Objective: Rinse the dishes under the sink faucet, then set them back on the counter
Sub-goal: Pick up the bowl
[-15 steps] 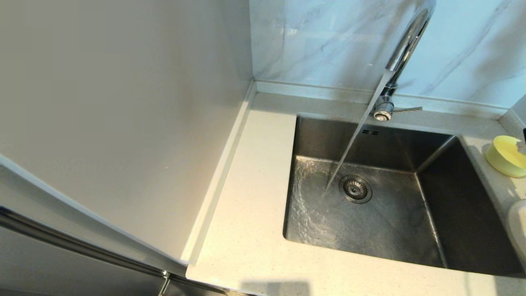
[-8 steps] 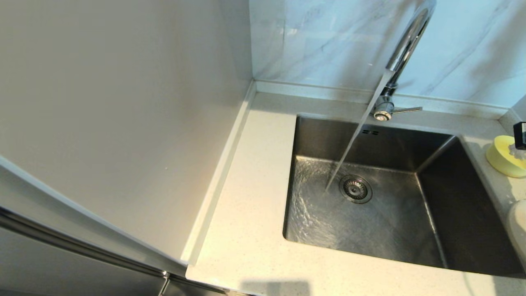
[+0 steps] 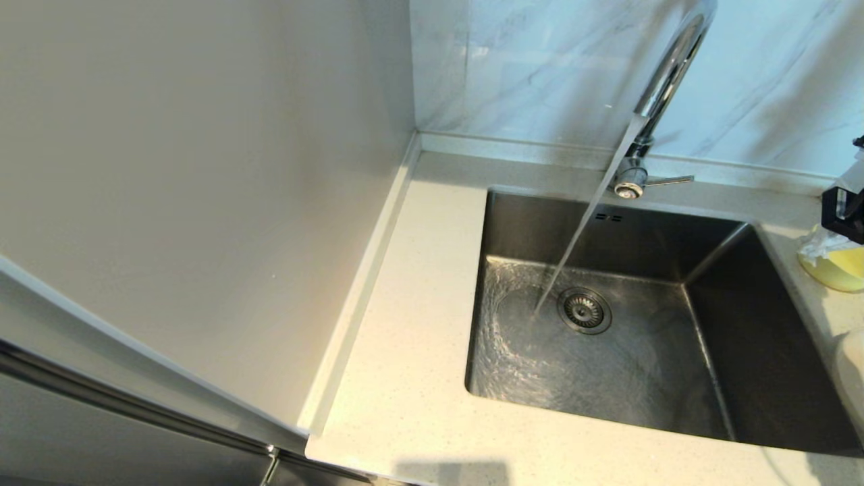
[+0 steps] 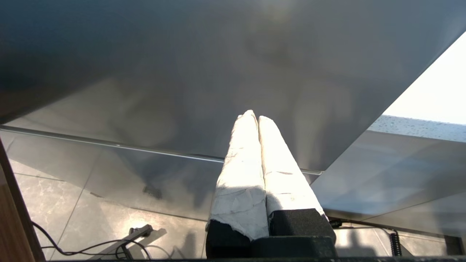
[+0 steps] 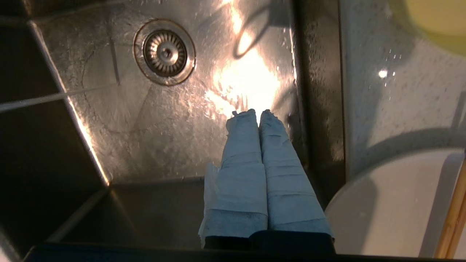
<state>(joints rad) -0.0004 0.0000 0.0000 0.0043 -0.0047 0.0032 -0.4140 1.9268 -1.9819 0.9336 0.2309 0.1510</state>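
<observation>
Chrome gooseneck faucet (image 3: 665, 74) running, stream hitting square brushed-steel sink (image 3: 607, 364) beside round strainer drain (image 5: 164, 52). Right gripper (image 5: 255, 111) over sink, wrapped fingers pressed together, holding nothing. Small pale yellow bowl (image 3: 837, 266) and flat white round plate (image 5: 393, 207) beside it on speckled off-white counter (image 3: 405, 378). Left gripper (image 4: 253, 114) parked low beside cabinet, fingers together, empty.

A home kitchen: a steel sink (image 3: 607, 324) set in a speckled counter (image 3: 412, 351), a chrome faucet (image 3: 665, 88) running at upper right, marble-veined wall panel (image 3: 540, 67) behind.
</observation>
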